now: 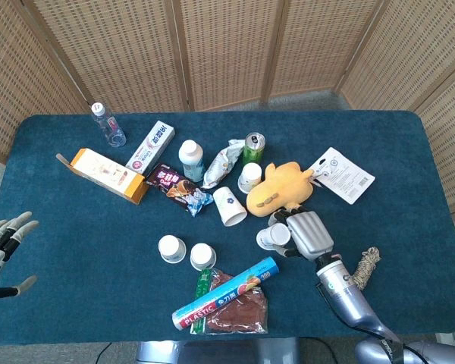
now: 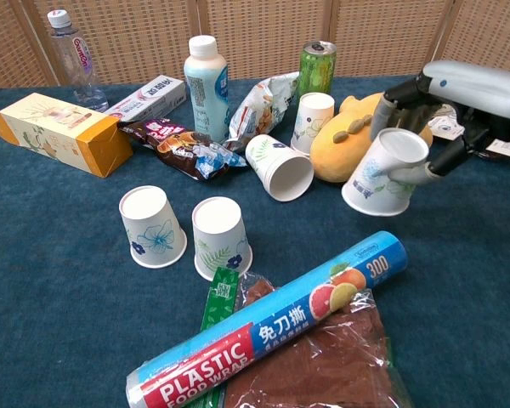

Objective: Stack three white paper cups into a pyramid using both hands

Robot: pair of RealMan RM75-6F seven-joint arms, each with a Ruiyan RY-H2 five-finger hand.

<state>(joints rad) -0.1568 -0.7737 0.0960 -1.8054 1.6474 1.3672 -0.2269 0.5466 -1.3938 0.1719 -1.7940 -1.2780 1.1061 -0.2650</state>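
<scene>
Two white paper cups [image 2: 152, 227] [image 2: 220, 238] stand upside down side by side on the blue table; in the head view they are the left cup [image 1: 171, 248] and its neighbour [image 1: 202, 256]. My right hand [image 2: 446, 106] [image 1: 309, 234] holds a third inverted cup [image 2: 382, 172] [image 1: 272, 237], tilted and lifted off the cloth, right of the pair. Another cup [image 2: 280, 168] lies on its side and one more [image 2: 312, 121] stands by the yellow plush toy [image 2: 365, 132]. My left hand [image 1: 4, 244] hangs with fingers spread at the table's left edge, holding nothing.
A plastic wrap roll [image 2: 272, 327] and a brown packet [image 2: 323, 361] lie near the front edge. Bottles [image 2: 206, 78], a green can [image 2: 317, 66], snack bags [image 2: 174, 140], a toothpaste box [image 2: 144, 96] and an orange carton [image 2: 55, 132] crowd the back.
</scene>
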